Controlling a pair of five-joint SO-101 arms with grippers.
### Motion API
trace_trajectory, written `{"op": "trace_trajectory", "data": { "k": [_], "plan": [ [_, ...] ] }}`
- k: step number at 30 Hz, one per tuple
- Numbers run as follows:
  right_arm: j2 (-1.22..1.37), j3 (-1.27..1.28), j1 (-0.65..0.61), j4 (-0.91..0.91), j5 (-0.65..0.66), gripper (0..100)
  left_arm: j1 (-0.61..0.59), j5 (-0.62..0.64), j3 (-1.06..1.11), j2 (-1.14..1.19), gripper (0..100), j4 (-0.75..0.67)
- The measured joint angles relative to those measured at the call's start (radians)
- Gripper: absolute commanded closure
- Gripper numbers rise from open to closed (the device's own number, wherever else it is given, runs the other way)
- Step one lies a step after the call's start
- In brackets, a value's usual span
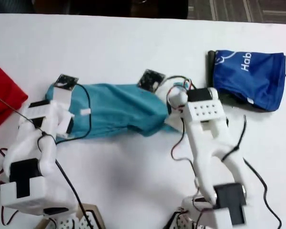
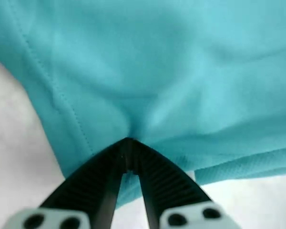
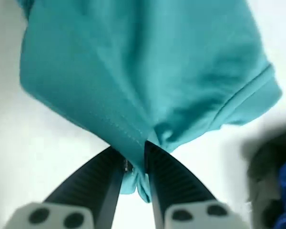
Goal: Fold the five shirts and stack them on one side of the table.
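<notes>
Teal shirt (image 1: 114, 109): laid stretched across the middle of the table (image 1: 133, 43), gripped at both ends.
Left gripper (image 2: 127, 152): clenched on the shirt's fabric at the end nearer the table's left edge.
Right gripper (image 3: 133, 160): clamped on a bunched fold at the shirt's other end.
Blue shirt (image 1: 250, 76): folded, placed near the far right corner.
Red shirt (image 1: 5, 95): seen at the left edge.
</notes>
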Motion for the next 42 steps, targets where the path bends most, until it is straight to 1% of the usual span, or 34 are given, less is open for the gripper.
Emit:
{"op": "trace_trajectory", "data": {
  "k": [4,9,10,13,15,20,22,24,27,28,29,31,34,37,42],
  "plan": [
    [0.17,-0.124,0.006,-0.051,-0.006,98.0,0.0,0.0,0.0,0.0,98,0.0],
    [0.385,-0.328,0.006,-0.054,-0.106,97.1,0.0,0.0,0.0,0.0,98,0.0],
    [0.423,-0.364,0.006,-0.054,-0.12,95.3,0.0,0.0,0.0,0.0,98,0.0],
    [0.52,-0.454,0.006,-0.052,-0.167,84.4,0.0,0.0,0.0,0.0,98,0.0],
    [0.555,-0.506,0.008,-0.041,-0.222,80.2,0.0,0.002,0.0,0.0,98,0.0],
    [0.563,-0.628,0.043,0.005,-0.442,80.1,0.0,0.002,0.0,0.0,98,0.0],
    [0.563,-0.683,0.058,0.049,-0.534,80.6,0.0,0.002,0.0,0.0,98,0.0],
    [0.563,-0.74,0.064,0.118,-0.574,85.0,0.0,0.002,0.0,0.0,98,0.0],
    [0.563,-0.801,0.061,0.25,-0.574,98.0,0.0,0.002,0.0,0.0,98,0.0],
    [0.563,-0.816,0.061,0.293,-0.555,98.5,0.0,0.002,0.0,0.0,98,0.0],
    [0.563,-0.825,0.06,0.333,-0.531,96.7,0.0,0.002,0.0,0.0,98,0.0],
    [0.571,-0.835,0.046,0.408,-0.473,98.4,0.0,0.002,0.0,0.0,98,0.0],
    [0.572,-0.835,-0.003,0.505,-0.391,98.1,0.0,0.002,0.0,0.0,98,0.0],
    [0.572,-0.829,-0.057,0.535,-0.347,98.1,0.0,0.002,0.0,0.0,98,0.0],
    [0.574,-0.744,-0.143,0.529,-0.333,98.1,0.0,0.002,0.0,0.0,98,0.0]
  ]
}}
